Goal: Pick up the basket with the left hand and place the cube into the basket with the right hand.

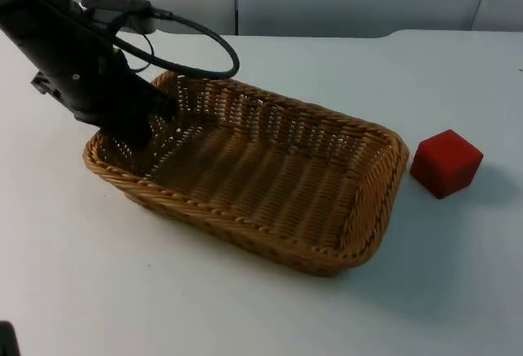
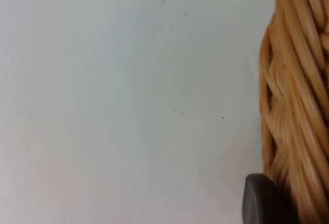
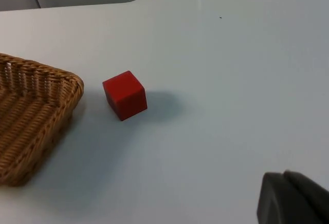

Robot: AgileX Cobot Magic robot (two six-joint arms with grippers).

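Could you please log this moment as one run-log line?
left gripper: at basket rim, left end | right gripper: waiting away from cube | red cube: on table, right of basket

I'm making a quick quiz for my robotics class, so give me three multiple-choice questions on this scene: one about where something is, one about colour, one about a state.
1. Where is the cube?
A. inside the basket
B. on the table beside the basket
C. in the right gripper

2. What colour is the cube?
A. red
B. blue
C. green

3. What lies in the basket?
A. nothing
B. the cube
C. two cubes

Answers:
1 B, it sits on the white table apart from the rim.
2 A, every face is red.
3 A, its woven floor is bare, with the left gripper at its far end.
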